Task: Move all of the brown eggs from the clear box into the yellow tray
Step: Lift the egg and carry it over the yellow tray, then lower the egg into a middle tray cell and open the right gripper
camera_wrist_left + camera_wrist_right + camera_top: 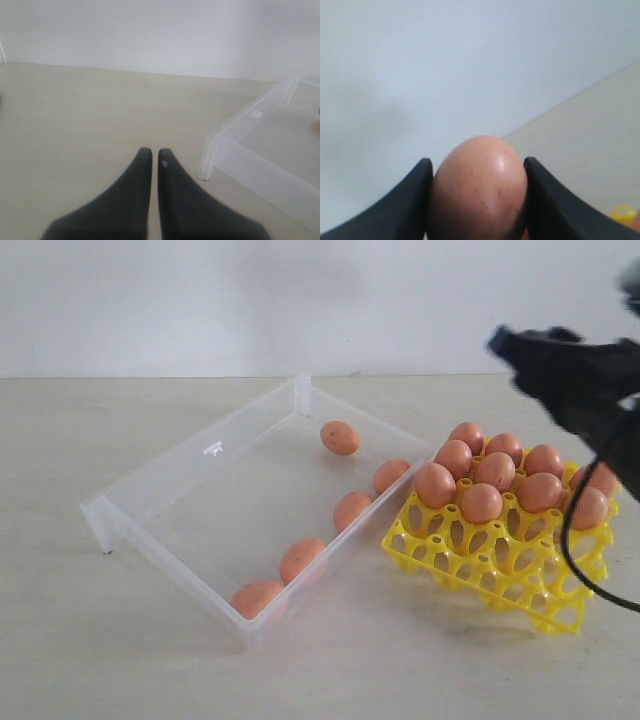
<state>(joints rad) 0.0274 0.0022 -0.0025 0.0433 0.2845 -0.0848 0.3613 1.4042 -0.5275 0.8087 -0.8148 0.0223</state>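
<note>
Several brown eggs (340, 437) lie loose in the clear box (190, 468), most along its side nearest the yellow tray (470, 565). Several more eggs (481, 502) fill the tray's far cells; its near cells are empty. My right gripper (477, 161) is shut on one brown egg (480, 195), which is pinched between both black fingers. In the exterior view that arm (570, 370) hangs blurred above the tray's far right side. My left gripper (154, 152) is shut and empty over bare table, short of the box's corner (210, 150).
The box and tray sit on a pale wooden table (100, 640) against a white wall. A black cable (575, 560) loops down from the right arm in front of the tray's right edge. A bit of yellow tray (622, 212) shows beside the held egg.
</note>
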